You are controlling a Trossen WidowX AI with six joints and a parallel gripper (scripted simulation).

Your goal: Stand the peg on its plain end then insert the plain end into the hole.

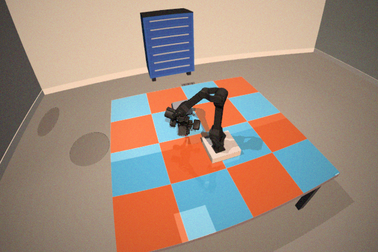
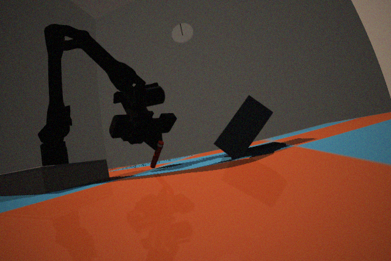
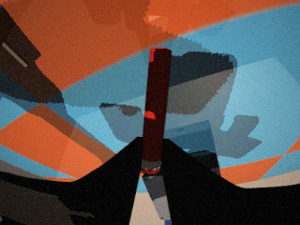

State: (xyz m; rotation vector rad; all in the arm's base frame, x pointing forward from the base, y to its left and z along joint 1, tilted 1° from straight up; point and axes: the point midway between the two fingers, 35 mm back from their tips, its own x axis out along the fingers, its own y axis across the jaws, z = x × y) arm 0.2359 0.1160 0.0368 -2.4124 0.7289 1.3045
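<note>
My gripper [image 2: 159, 147] [image 3: 152, 143] is shut on the red peg [image 2: 155, 158] [image 3: 157, 94], near its end with the white band [image 2: 160, 145] [image 3: 151, 165]. The peg leans a little from upright in the exterior view, banded end up. Its plain end points down, close above or at the table; I cannot tell whether it touches. In the top view the peg is almost wholly hidden by the gripper. The sloped panel [image 2: 243, 125] [image 1: 178, 104] stands beyond the gripper, away from the arm's base. It looks dark in the exterior view, and its hole does not show.
The arm's pale base block [image 1: 213, 157] [image 2: 76, 172] sits to the right of the gripper in the top view, on the checkered orange and blue table [image 1: 143, 215] [image 2: 189, 220]. A blue drawer cabinet [image 1: 170, 48] stands on the floor beyond the table.
</note>
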